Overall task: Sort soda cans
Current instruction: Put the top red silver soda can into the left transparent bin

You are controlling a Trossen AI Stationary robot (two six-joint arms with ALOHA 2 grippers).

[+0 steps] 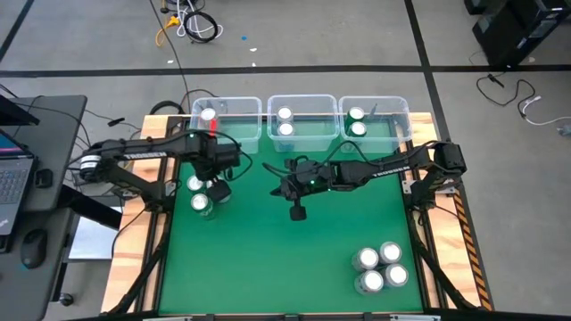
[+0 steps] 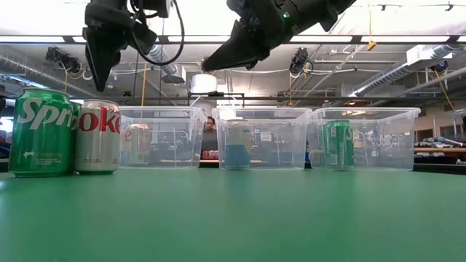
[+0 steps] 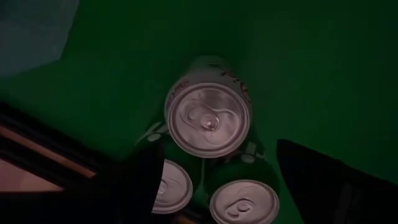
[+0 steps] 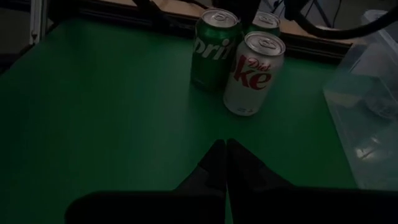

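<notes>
We judge the Diet Coke can [image 3: 208,118] light, slick, easily dented — our left gripper [image 3: 214,180], fingers spread above it, should clasp mid-wall.

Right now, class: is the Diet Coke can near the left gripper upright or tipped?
Upright: the Diet Coke can stands on its base beside the Sprite can, its silver top facing up.

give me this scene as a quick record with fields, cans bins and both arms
surface: green mat
bins: three clear bins in a row at the far edge; left bin one can, middle bin two cans, right bin two cans
left cluster: three cans, including a Diet Coke can and a Sprite can
near-right group: four cans
left gripper: above the left cluster, fingers open, holding nothing
right gripper: mid-table, fingers shut, empty
</notes>
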